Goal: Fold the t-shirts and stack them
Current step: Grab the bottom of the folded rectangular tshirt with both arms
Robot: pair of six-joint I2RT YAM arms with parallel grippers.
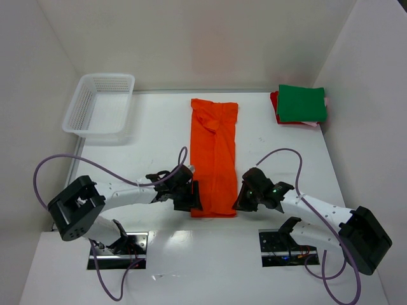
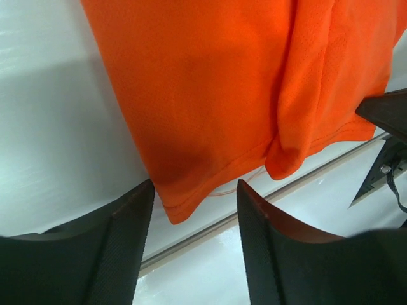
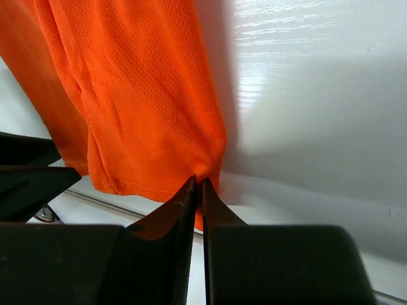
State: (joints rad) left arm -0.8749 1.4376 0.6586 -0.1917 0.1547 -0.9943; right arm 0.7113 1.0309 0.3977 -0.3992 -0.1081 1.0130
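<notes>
Flat on the bench (image 1: pixel 159 136) as a long strip running straight away from the arms, orange t-shirt (image 1: pixel 214 159) with near hem between both: right gripper (image 3: pixel 197 185) pinched shut on its right corner, left gripper (image 2: pixel 194 189) open astride the left corner, holding nothing.

My top view looks down from above and behind the arm bases, far enough off to take in the whole table (image 1: pixel 159 127). My left wrist camera sits right behind the left gripper (image 2: pixel 194 184), low and very close. It faces the near left corner of the orange t-shirt (image 2: pixel 210 95). My right wrist camera sits just as close behind the right gripper (image 3: pixel 198 181), facing the shirt's near right corner. All three views share that near hem, and each wrist view catches dark parts of the other gripper at its edge.
</notes>
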